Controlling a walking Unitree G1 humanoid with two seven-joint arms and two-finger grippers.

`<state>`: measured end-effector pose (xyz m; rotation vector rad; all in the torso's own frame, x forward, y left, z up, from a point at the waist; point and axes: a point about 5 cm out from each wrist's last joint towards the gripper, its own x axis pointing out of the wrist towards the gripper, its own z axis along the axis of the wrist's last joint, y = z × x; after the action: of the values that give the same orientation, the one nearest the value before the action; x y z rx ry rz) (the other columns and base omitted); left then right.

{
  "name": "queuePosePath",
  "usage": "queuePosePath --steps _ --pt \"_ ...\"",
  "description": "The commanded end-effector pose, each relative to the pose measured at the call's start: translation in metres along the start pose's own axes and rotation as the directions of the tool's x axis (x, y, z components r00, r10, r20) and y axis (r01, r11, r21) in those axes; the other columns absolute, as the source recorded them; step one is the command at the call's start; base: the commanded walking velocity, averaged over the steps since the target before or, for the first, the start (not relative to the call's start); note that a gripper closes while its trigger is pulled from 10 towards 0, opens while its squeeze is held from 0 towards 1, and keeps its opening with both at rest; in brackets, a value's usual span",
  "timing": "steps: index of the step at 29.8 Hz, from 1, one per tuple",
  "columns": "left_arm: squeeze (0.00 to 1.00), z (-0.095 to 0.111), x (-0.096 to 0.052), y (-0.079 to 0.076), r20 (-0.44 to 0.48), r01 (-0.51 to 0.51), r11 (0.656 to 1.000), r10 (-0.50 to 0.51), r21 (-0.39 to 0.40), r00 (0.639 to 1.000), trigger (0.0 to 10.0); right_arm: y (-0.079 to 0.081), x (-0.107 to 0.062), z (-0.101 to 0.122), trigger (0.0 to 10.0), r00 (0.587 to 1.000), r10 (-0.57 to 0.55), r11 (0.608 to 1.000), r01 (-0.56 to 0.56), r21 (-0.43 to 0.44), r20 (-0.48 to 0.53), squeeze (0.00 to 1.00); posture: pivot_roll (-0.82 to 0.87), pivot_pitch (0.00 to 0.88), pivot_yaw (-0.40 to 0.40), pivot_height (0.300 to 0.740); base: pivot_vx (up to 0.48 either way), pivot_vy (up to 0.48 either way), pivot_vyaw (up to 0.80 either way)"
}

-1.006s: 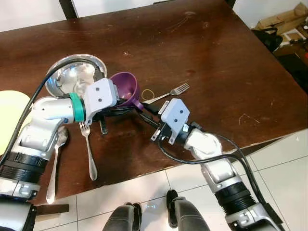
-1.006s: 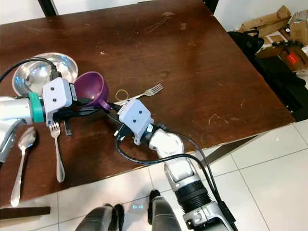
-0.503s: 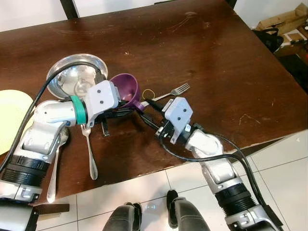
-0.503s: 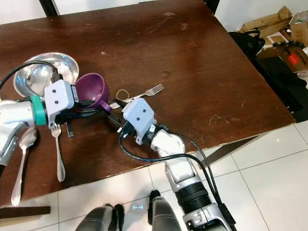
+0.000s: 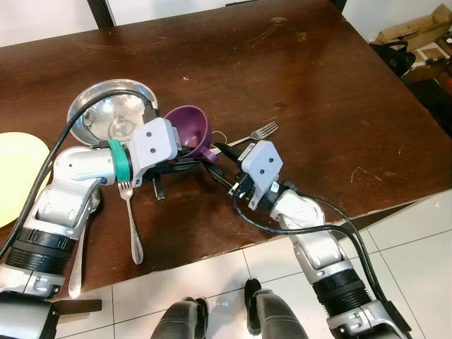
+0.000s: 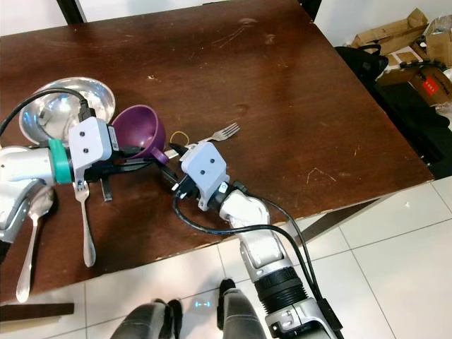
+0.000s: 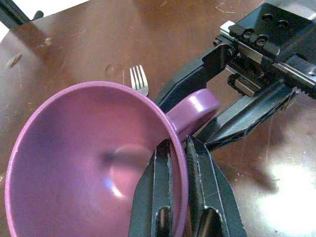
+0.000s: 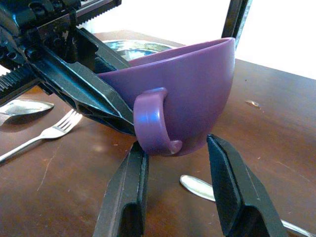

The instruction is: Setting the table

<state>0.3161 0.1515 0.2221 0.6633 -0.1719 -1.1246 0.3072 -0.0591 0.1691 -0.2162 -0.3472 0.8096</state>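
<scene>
My left gripper (image 5: 189,157) is shut on the rim of a purple cup (image 5: 186,126), close to the cup's handle. It holds the cup tilted just above the dark wooden table (image 5: 311,78). In the left wrist view its two fingers (image 7: 160,197) pinch the cup wall (image 7: 89,158). My right gripper (image 8: 177,145) is open, one finger on each side of the cup's handle (image 8: 150,121) without touching it. In the head view the right gripper (image 5: 216,161) reaches in from the table's front edge.
A steel bowl (image 5: 106,109) sits just left of the cup. A fork (image 5: 131,219) and a spoon (image 5: 79,244) lie near the front left, beside a yellow plate (image 5: 13,173). Another fork (image 5: 258,132) and a yellow rubber band (image 5: 219,134) lie right of the cup. Boxes (image 5: 413,32) stand on the floor.
My left gripper has carried the cup a little to the right. The right gripper has barely moved, and its open fingers straddle the handle.
</scene>
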Motion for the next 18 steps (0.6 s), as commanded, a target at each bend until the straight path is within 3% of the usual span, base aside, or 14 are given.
queuePosePath --steps 1,2,3,4,9,10,18 --pt "0.0 -0.0083 0.0127 -0.0259 -0.008 0.145 0.989 -0.145 -0.036 0.989 10.0 -0.0085 0.0081 0.0156 9.5 0.994 -0.069 0.998 0.07 -0.008 0.079 0.0 0.03 0.175 0.101 0.74 0.0 0.0 0.0" --pt "0.0 -0.0083 0.0127 -0.0259 -0.008 0.145 0.989 -0.145 -0.036 0.989 10.0 -0.0085 0.0081 0.0156 9.5 0.994 -0.069 0.998 0.07 -0.008 0.079 0.0 0.03 0.175 0.101 0.74 0.0 0.0 0.0" --pt "0.0 -0.0089 0.0121 -0.0271 -0.01 0.152 0.988 -0.152 -0.039 0.988 10.0 -0.01 0.0082 0.0159 8.7 0.993 -0.081 0.997 0.082 -0.012 0.081 0.0 0.03 0.175 0.101 0.74 0.0 0.0 0.0" --pt "0.0 -0.0096 0.0117 -0.0287 -0.014 0.162 0.986 -0.163 -0.042 0.987 10.0 -0.011 0.0084 0.0162 6.6 0.993 -0.088 0.996 0.089 -0.014 0.082 0.0 0.03 0.175 0.101 0.74 0.0 0.0 0.0" --pt "0.0 -0.0104 0.0114 -0.0303 -0.018 0.173 0.984 -0.174 -0.045 0.985 10.0 -0.0117 0.0086 0.0164 6.6 0.992 -0.093 0.995 0.095 -0.016 0.084 0.0 0.03 0.175 0.101 0.74 0.0 0.0 0.0" --pt "0.0 -0.0109 0.0113 -0.0309 -0.021 0.176 0.983 -0.178 -0.047 0.984 10.0 -0.0115 0.0088 0.0168 0.0 0.992 -0.094 0.995 0.096 -0.016 0.089 0.0 0.03 0.179 0.101 0.74 0.0 0.0 0.0" --pt "0.0 -0.0155 0.0128 -0.0289 -0.057 0.162 0.987 -0.163 -0.02 0.985 10.0 -0.0105 0.0075 0.0172 0.0 0.991 -0.087 0.996 0.088 -0.012 0.098 0.0 0.03 0.185 0.103 0.74 0.0 0.0 0.0"
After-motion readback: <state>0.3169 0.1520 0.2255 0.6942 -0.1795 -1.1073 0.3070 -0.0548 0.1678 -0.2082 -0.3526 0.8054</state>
